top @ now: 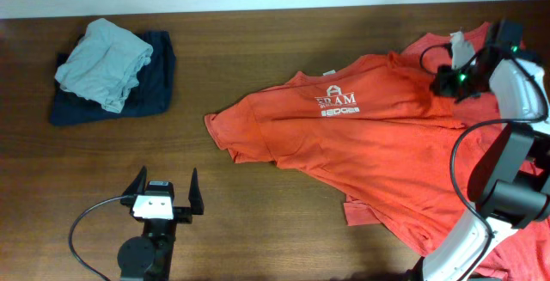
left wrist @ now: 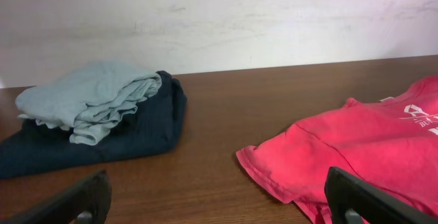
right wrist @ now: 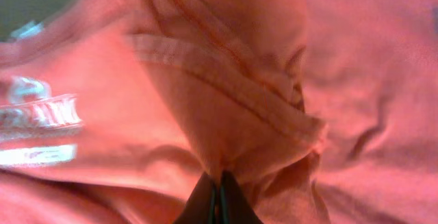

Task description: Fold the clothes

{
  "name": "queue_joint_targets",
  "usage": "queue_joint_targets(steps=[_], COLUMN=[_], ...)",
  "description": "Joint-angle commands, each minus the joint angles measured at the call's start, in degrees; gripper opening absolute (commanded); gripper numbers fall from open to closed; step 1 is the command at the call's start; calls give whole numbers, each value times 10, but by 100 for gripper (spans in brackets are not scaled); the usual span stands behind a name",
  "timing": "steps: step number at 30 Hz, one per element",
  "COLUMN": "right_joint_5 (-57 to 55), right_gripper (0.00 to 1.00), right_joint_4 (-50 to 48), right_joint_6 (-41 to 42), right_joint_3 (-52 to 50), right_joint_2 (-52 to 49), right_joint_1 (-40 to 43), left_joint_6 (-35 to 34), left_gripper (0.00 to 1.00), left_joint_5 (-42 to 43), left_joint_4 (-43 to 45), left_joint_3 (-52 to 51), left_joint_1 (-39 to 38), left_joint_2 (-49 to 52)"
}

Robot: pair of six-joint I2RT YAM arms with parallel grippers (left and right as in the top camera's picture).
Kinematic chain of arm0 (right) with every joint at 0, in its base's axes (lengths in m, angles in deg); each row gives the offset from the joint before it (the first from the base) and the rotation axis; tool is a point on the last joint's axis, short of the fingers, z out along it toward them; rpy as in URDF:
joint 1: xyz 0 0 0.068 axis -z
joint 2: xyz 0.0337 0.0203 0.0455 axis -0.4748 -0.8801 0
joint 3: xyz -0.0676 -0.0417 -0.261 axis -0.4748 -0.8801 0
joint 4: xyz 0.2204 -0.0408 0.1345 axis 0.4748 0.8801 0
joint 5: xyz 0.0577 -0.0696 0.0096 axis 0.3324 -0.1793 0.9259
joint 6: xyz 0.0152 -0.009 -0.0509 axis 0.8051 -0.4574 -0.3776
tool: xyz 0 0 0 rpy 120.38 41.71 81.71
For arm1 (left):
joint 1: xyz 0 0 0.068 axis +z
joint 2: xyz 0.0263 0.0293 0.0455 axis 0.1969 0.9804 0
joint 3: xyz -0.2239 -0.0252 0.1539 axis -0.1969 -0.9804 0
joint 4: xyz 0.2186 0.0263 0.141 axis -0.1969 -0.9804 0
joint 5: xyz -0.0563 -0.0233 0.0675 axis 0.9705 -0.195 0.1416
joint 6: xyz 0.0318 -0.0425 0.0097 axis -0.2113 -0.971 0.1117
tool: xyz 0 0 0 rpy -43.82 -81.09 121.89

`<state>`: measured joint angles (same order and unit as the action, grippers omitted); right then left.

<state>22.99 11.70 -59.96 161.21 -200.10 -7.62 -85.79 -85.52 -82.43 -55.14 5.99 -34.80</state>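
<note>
Nothing folded yet: orange T-shirt (top: 361, 135) lies crumpled mid-right of frame. Its cloth sits clamped in the right claw (right wrist: 217, 186); left claw (top: 165, 183) apart, idle.

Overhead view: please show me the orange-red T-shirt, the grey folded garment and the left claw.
orange-red T-shirt (top: 365, 139), overhead view, on the chest below the white logo.
grey folded garment (top: 105, 62), overhead view, on the middle of its top.
left claw (top: 168, 171), overhead view, midway between its open fingertips.

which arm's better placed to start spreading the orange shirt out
Right: the right gripper is shut on a fold of the orange T-shirt. The left gripper sits open over the table, clear of it.
</note>
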Motion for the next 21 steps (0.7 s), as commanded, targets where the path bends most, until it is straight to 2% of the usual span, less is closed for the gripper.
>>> queue_joint_targets(steps=[1,7,13,16,18,21], right_joint_5=[37,37,32,-13,-84,-118], right_gripper=[4,4,4,4,4,4], right_joint_4=[43,105,105,95,87,80], right_joint_6=[-2,-2,-2,-2,-2,-2], right_joint_3=[63,89,63,57,57,57], right_joint_2=[47,52,50,49,49,49], right_joint_1=[-31,-104,-204,-247,-272,-281], left_joint_6=[9,9,9,9,9,9], left_gripper=[99,99,99,99,99,99], left_joint_5=[-6,-6,-6,-6,-6,-6], left_joint_4=[-1,-1,-1,-1,-1,-1], left_joint_3=[-2,-2,-2,-2,-2,-2], left_joint_1=[-2,-2,-2,-2,-2,-2], left_joint_2=[-4,-4,-4,-4,-4,-4])
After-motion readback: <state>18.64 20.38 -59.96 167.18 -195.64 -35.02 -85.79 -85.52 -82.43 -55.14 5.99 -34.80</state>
